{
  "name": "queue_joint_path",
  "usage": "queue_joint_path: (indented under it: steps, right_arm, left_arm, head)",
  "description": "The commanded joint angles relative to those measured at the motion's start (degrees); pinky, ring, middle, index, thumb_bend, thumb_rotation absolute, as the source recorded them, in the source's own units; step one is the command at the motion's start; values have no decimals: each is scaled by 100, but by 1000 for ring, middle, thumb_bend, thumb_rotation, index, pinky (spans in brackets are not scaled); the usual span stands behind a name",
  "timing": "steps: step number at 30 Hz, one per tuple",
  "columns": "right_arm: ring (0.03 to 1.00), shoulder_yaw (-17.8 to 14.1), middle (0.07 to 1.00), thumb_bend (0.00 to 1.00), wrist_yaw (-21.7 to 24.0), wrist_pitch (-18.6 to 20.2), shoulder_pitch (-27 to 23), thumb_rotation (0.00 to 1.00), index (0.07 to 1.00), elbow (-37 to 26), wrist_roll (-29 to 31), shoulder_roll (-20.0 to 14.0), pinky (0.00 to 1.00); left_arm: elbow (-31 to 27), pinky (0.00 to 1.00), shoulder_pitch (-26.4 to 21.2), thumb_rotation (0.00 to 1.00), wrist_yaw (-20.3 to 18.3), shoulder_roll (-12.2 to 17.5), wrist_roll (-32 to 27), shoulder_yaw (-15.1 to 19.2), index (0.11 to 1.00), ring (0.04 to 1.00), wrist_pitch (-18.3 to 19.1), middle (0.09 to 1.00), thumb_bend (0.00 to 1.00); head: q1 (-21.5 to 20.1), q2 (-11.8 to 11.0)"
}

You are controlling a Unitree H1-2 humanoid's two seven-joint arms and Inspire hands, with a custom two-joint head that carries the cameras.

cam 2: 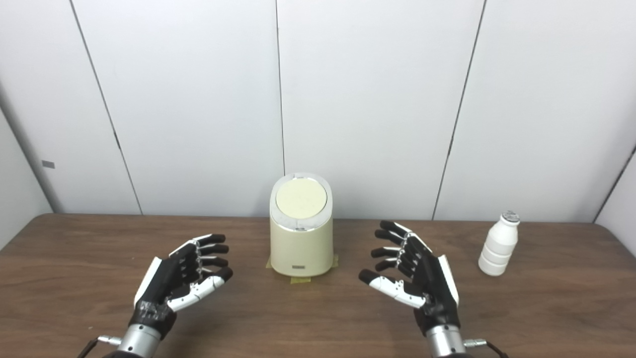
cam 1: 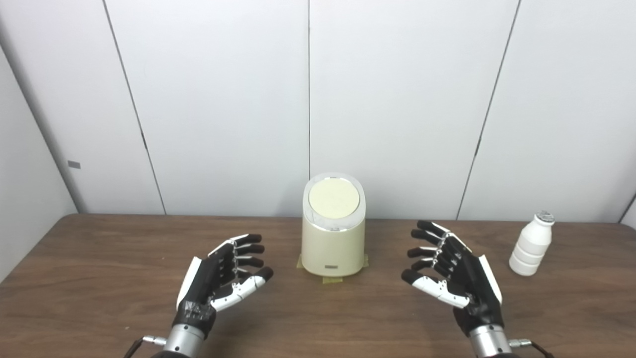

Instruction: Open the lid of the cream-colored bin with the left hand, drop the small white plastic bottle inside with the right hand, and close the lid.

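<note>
The cream-colored bin (cam 1: 333, 238) stands upright at the middle of the brown table, its round lid (cam 1: 334, 198) shut. The small white plastic bottle (cam 1: 531, 244) stands upright at the right, near the table's back edge. My left hand (cam 1: 223, 276) is open and empty, palm turned inward, to the left of the bin and apart from it. My right hand (cam 1: 449, 271) is open and empty, to the right of the bin, between the bin and the bottle, touching neither.
Yellow tape pieces (cam 1: 332, 279) stick out from under the bin's base. The brown wooden table (cam 1: 99, 278) runs to white wall panels (cam 1: 223, 99) at the back. Bare tabletop lies in front of both hands.
</note>
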Motion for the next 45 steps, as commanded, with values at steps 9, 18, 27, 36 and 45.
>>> queue_joint_path:
  steps: [9,18,27,36,45]
  right_arm:
    - [610,2,737,807,17,-64,-191,258,756,-172,12,-20,476]
    - [603,17,740,808,14,-71,-213,249,750,-161,1,-6,474]
    - [597,5,732,810,43,-129,-249,256,759,-85,46,-39,466]
    - [600,-6,738,813,37,-113,-226,247,752,-86,53,-51,472]
    - [607,-11,736,799,13,-92,-234,240,727,-101,30,-50,468]
  left_arm:
    - [-131,505,-258,212,70,15,-25,-5,770,651,-191,720,686]
    - [-172,529,-266,247,211,-86,26,24,780,683,-220,753,732]
    - [-472,780,-435,366,571,-334,328,-51,920,893,3,916,823]
    - [-256,932,-1478,395,793,-339,840,-180,933,946,469,932,859]
    - [370,966,-2464,309,619,-198,991,-417,999,1000,895,1000,867]
  head:
    - [10,0]
    - [16,-7]
    - [3,-31]
    - [-5,-13]
    - [-30,-15]
